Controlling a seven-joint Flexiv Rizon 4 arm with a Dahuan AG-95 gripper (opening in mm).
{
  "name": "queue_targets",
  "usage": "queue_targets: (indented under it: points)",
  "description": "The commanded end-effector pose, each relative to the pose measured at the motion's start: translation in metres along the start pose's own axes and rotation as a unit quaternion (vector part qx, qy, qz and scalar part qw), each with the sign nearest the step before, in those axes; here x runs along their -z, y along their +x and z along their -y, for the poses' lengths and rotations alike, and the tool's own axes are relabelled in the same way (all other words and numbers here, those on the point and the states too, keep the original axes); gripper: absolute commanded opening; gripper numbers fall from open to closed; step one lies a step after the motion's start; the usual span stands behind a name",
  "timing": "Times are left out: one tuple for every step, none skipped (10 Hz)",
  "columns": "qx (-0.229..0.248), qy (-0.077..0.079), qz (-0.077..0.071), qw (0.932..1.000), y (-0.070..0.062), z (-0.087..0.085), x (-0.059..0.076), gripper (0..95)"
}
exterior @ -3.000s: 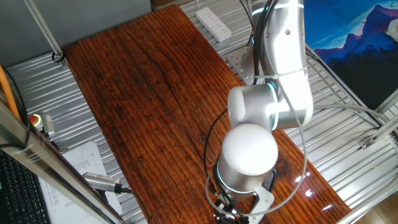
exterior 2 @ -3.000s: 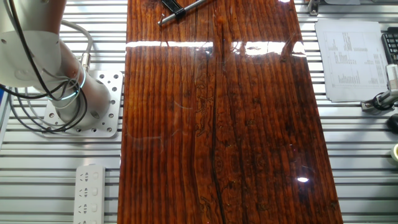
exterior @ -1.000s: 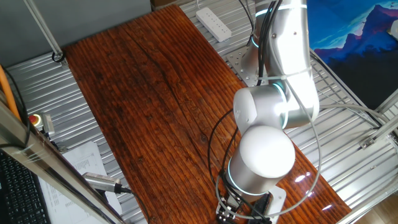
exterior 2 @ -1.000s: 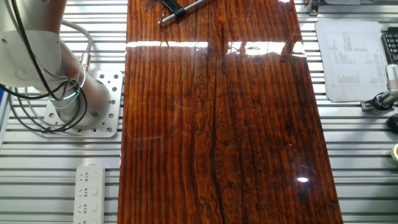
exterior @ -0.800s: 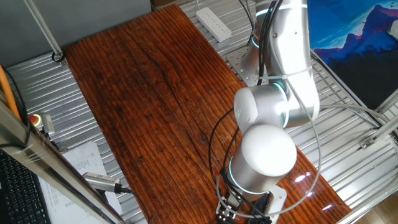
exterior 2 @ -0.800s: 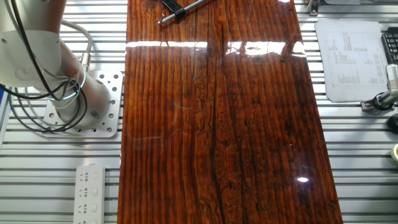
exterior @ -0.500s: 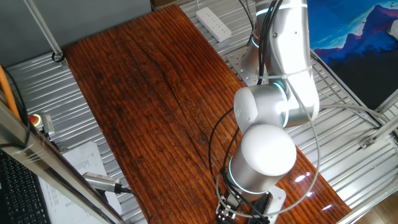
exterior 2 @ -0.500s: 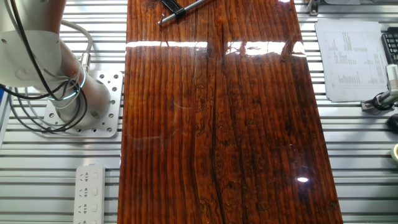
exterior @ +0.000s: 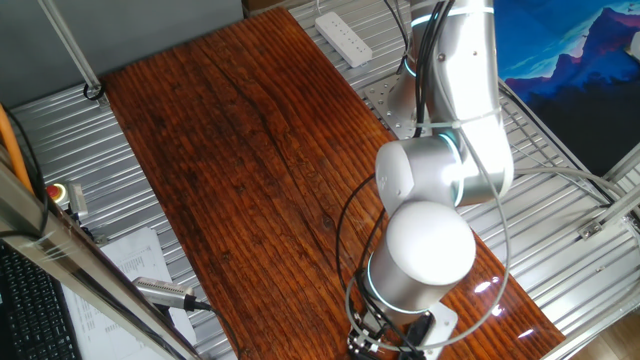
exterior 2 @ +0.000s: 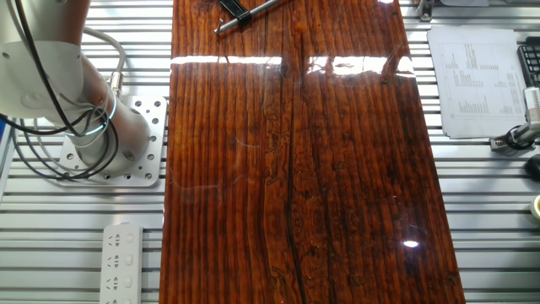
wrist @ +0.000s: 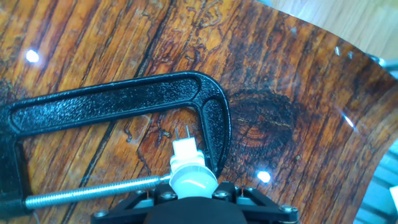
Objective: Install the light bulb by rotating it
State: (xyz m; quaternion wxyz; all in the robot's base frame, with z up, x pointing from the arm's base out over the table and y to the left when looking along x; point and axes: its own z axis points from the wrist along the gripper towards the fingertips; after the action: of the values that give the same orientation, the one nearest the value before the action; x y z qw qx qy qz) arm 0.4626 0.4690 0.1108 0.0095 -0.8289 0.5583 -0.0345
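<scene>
In the hand view the light bulb (wrist: 193,179) shows as a small white dome with a greyish ring, right at the bottom middle. My gripper (wrist: 194,189) is shut on it, with black finger parts on both sides. Its far end meets a small white socket piece (wrist: 184,149) with two thin pins. The socket is held in the air above a black C-clamp (wrist: 124,96) lying flat on the wooden table (wrist: 280,74). The clamp's screw rod (wrist: 93,191) runs in from the left. In one fixed view the arm's white joints (exterior: 430,245) hide the gripper and the bulb.
The arm's base (exterior 2: 93,127) stands left of the wooden board. A power strip (exterior: 343,38) lies near it. A printed sheet (exterior 2: 472,80) and a metal tool (exterior: 165,292) lie off the board's far side. The C-clamp's handle end shows at one end of the board.
Since three seconds ago the arm's lower joints have shifted right and down over the board's end. In the last half second only the wrist flange has turned slightly.
</scene>
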Motion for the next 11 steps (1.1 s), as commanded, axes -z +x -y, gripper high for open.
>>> queue_targets:
  points:
    - [-0.059,0.002,-0.001,0.9983,0.001,0.001,0.000,19.0]
    - [-0.081,0.002,-0.002,0.9967,0.001,0.002,0.000,19.0]
    - [-0.096,0.003,-0.002,0.9954,0.001,0.002,0.000,19.0]
    - [-0.122,0.004,-0.003,0.9926,0.002,0.002,0.000,19.0]
    - [-0.138,0.005,-0.004,0.9904,0.004,0.001,0.001,0.0]
    - [-0.145,0.005,-0.004,0.9894,0.005,0.001,0.001,0.0]
    - [-0.158,0.007,-0.004,0.9874,0.009,0.000,0.002,0.0]
    - [-0.168,0.007,-0.003,0.9858,0.012,-0.001,0.001,0.0]
    - [-0.172,0.007,-0.002,0.9850,0.012,-0.001,-0.001,0.0]
    - [-0.184,0.008,0.001,0.9829,0.012,-0.002,-0.004,0.0]
    - [-0.194,0.008,0.001,0.9810,0.012,-0.001,-0.004,0.0]
